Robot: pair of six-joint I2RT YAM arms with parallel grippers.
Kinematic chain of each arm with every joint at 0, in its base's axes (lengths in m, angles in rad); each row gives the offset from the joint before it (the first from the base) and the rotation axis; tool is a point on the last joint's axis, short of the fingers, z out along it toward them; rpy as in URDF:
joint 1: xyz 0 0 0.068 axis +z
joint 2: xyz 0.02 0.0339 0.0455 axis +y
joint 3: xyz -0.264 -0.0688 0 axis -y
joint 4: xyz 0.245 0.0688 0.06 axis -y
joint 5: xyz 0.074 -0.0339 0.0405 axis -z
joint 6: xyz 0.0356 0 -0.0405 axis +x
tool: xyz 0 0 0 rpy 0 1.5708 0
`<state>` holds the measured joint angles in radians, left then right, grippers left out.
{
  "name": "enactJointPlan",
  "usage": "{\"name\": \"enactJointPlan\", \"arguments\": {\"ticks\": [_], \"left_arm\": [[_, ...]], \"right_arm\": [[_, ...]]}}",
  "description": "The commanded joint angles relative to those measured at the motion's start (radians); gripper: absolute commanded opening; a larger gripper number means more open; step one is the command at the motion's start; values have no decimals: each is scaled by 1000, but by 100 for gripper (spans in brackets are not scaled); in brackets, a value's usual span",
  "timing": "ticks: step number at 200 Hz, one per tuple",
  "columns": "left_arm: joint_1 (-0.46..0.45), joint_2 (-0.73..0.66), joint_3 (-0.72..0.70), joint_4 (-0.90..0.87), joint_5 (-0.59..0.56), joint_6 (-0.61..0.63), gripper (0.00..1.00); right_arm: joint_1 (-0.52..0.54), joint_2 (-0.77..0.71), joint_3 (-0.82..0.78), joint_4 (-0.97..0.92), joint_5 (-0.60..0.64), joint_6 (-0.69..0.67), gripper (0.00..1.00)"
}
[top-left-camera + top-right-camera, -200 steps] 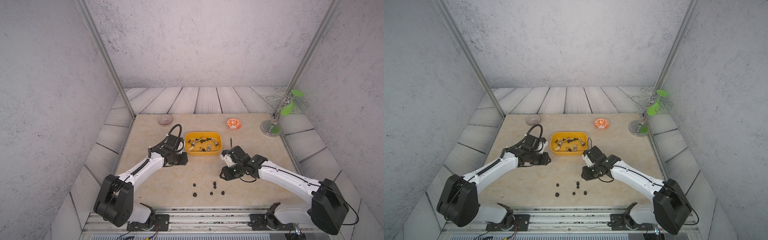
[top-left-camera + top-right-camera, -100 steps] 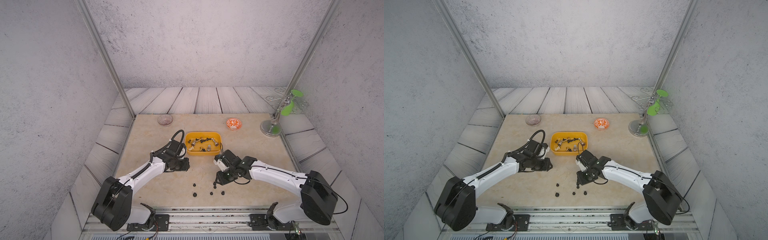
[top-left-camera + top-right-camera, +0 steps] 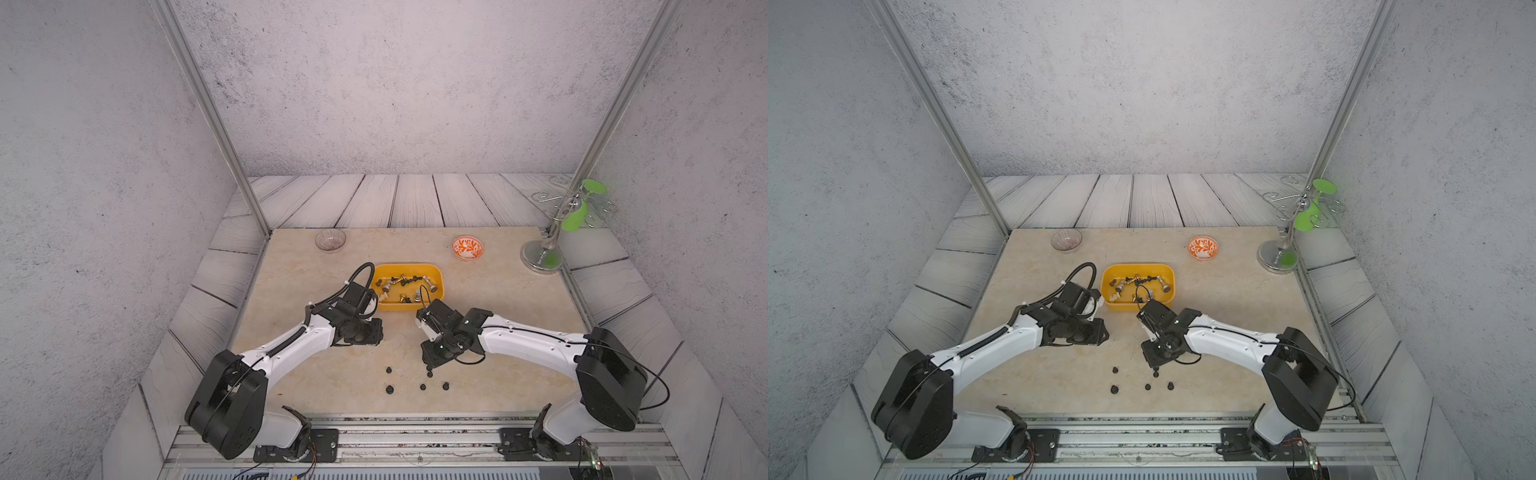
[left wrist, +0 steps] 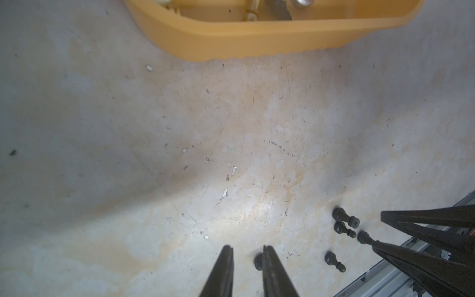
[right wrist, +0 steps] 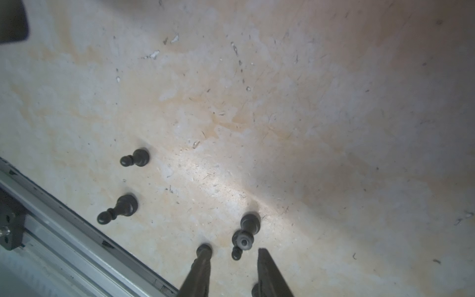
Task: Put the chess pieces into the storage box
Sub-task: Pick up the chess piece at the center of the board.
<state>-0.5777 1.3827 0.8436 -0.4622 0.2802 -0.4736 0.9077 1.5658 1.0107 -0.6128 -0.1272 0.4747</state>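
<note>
Right wrist view: right gripper [image 5: 232, 254], jaws spread, is hovering over small black round-based chess pieces [image 5: 125, 205] standing well apart from the yellow-orange rectangular plastic storage box [image 3: 409, 306]. Left gripper [image 4: 247, 249], jaws narrowly parted and empty, is hanging nearer that box.

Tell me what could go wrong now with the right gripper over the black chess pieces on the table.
1. Several black pieces stand crowded by the open right gripper; closing may catch two or topple one.
2. A lone piece sits at one fingertip and may be knocked over.
</note>
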Motion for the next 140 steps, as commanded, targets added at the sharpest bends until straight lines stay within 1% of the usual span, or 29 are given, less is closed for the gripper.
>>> {"name": "enactJointPlan", "arguments": {"ticks": [1,74,140], "left_arm": [[-7,7,-4,4,-13,-7,25],[-11,8,-5,8,-10,-8,24],[-14,2,-8,4,-18,-2,25]], "right_arm": [[10,44,23,-41,30,-5,33],[30,104,23,-18,37,13,32],[31,137,29,-15,59,22,29]]}}
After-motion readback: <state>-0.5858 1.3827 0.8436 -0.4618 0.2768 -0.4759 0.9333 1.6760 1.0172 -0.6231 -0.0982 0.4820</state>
